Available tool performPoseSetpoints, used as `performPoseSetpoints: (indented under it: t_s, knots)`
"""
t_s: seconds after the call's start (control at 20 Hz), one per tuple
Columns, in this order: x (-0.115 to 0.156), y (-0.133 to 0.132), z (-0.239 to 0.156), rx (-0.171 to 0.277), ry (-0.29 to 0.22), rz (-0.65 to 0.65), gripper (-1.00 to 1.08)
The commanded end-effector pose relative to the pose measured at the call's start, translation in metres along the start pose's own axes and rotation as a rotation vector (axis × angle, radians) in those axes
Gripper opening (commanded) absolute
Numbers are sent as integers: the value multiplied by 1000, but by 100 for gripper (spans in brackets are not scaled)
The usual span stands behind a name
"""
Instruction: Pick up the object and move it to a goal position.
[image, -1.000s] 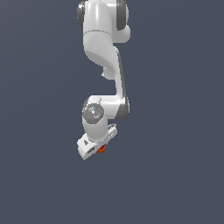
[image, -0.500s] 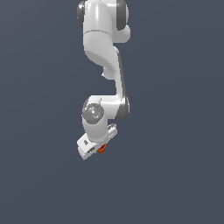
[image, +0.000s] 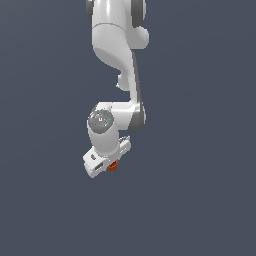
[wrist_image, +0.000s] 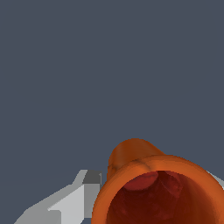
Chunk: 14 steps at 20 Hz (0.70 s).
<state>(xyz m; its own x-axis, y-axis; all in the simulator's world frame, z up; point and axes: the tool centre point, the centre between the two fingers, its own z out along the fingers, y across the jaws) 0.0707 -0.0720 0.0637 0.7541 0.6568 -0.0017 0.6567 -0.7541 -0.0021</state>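
We find the orange-red cup (wrist_image: 157, 192) sitting right at the gripper (image: 111, 163), between its fingers (wrist_image: 65, 203), with its open rim facing the wrist camera and its long axis running away from that camera toward the narrower base. In the exterior view only a sliver of it peeks out under the white hand. We judge the gripper clamped on the cup, so we carry rather than reach; no goal marker shows.
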Motion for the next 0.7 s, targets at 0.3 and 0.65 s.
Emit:
performPoseSetpoints:
  t_s: [0.3, 0.65]
  knots:
    - [-36, 11, -66, -2, 1, 0, -100]
    - [-77, 24, -141, -2, 2, 0, -100]
